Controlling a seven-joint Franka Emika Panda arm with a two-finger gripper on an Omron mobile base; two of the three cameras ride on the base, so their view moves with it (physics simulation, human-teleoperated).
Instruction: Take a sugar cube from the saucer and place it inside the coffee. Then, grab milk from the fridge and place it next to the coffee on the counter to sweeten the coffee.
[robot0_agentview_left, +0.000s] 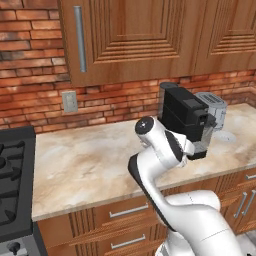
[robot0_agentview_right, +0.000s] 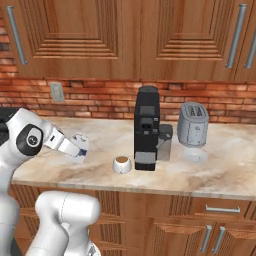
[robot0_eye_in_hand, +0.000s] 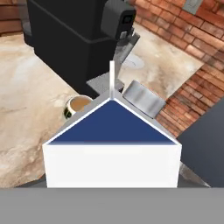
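Kitchen counter (robot0_agentview_right: 210, 172) of beige marbled stone under brown wall cabinets (robot0_agentview_right: 125, 35), red brick backsplash (robot0_agentview_right: 100, 97) behind. Milk (robot0_eye_in_hand: 111, 144) close up in hand view: white carton, gabled top with dark blue panel, ridge pointing away from camera, sitting right in front of the hand. Same carton in right base view (robot0_agentview_right: 80, 146) at the end of the white arm, small, white with a blue spot, above the left part of the counter; whether resting on the stone or held just clear of it cannot be told. Gripper (robot0_agentview_right: 75, 149) holding the carton. Coffee (robot0_agentview_right: 122, 164) standing on the counter, white cup with brown liquid, just left of the base of the black coffee machine (robot0_agentview_right: 146, 127) and apart from the carton, to its right; also seen past the carton's left slope in hand view (robot0_eye_in_hand: 78, 105). Saucer (robot0_agentview_right: 194, 156) flat on the counter right of the machine, in front of the silver toaster (robot0_agentview_right: 193, 125). Toaster just beside the machine's right flank. Grey wall outlet (robot0_agentview_right: 56, 91) on the brick at left. Black stove top (robot0_agentview_left: 15, 185) at far left in left base view. Wooden drawers with silver handles (robot0_agentview_right: 222, 210) under the slab.
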